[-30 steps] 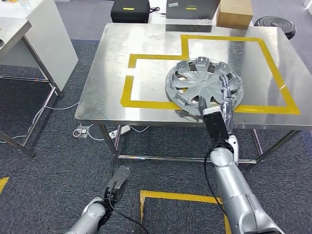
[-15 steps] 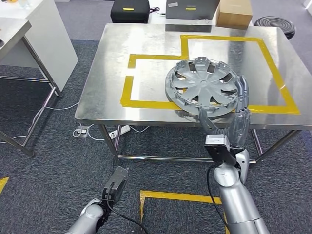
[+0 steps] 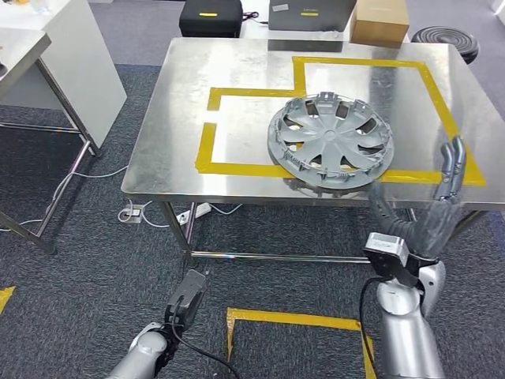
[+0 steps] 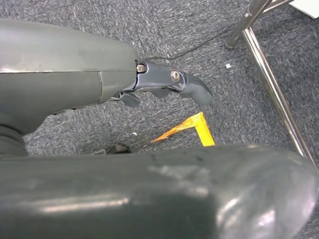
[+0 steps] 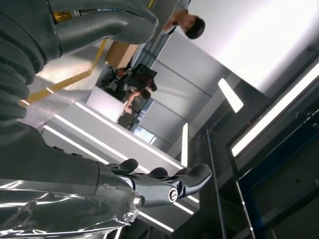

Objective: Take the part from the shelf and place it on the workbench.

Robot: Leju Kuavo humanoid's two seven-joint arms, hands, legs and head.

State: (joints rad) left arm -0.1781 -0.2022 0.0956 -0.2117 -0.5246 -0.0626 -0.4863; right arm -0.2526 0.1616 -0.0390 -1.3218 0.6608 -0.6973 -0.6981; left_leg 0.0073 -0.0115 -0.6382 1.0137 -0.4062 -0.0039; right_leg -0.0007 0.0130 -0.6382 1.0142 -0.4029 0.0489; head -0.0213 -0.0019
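The part, a grey plastic wheel cover (image 3: 330, 140), lies flat on the steel workbench (image 3: 178, 134), over the near line of the yellow tape outline (image 3: 256, 169). My right hand (image 3: 438, 209) is off to the cover's right, in front of the bench's near edge, fingers spread and holding nothing; its fingers (image 5: 177, 184) also appear in the right wrist view. My left hand (image 3: 188, 297) hangs low over the carpet, well short of the bench. In the left wrist view its fingers (image 4: 169, 84) stick out straight with nothing in them.
A black case (image 3: 211, 16), a dark box (image 3: 309, 13) and a cardboard box (image 3: 379, 20) stand beyond the bench. A white table (image 3: 54, 55) stands at the left. Cables and a power strip (image 3: 193, 211) lie under the bench. Yellow tape (image 3: 286, 320) marks the floor. People (image 5: 188, 22) appear in the right wrist view.
My right hand has let go of the wheel cover's near rim and pulled back to the right and toward me. The cover stays on the bench. My left arm has barely moved.
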